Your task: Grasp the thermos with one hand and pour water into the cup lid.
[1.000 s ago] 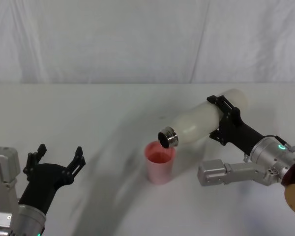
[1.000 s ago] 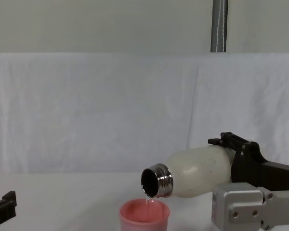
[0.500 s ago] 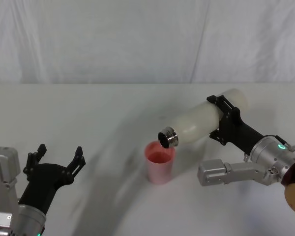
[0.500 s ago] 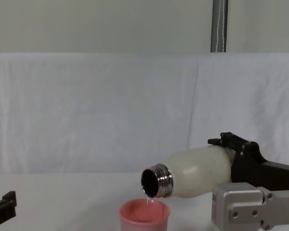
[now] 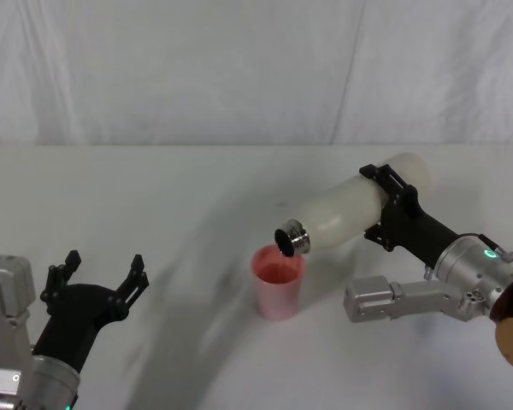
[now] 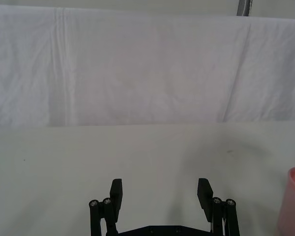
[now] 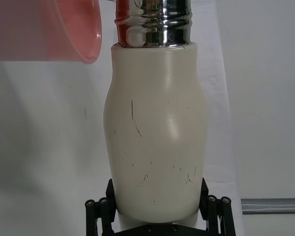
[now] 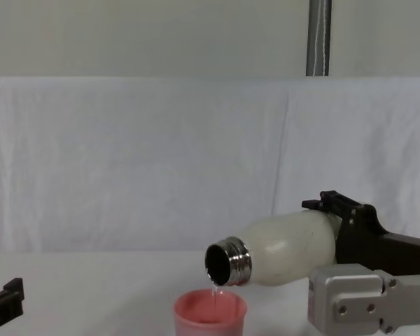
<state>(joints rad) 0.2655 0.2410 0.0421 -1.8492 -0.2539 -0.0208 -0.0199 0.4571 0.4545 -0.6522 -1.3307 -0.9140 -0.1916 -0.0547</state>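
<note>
A white bench (image 5: pixel 154 196) carries the work, with a white cloth (image 5: pixel 239 68) hung behind it. The thermos (image 5: pixel 350 213) is held off the bench, tipped nearly flat with its steel neck low, its mouth just above the cup lid (image 5: pixel 278 280). A thin stream of water (image 8: pixel 213 288) falls from the mouth into the lid. The right claw (image 5: pixel 392 209) pinches the thermos round its lower body. The left claw (image 5: pixel 98 273) hangs spread near the bench's left front, well apart from the lid.
</note>
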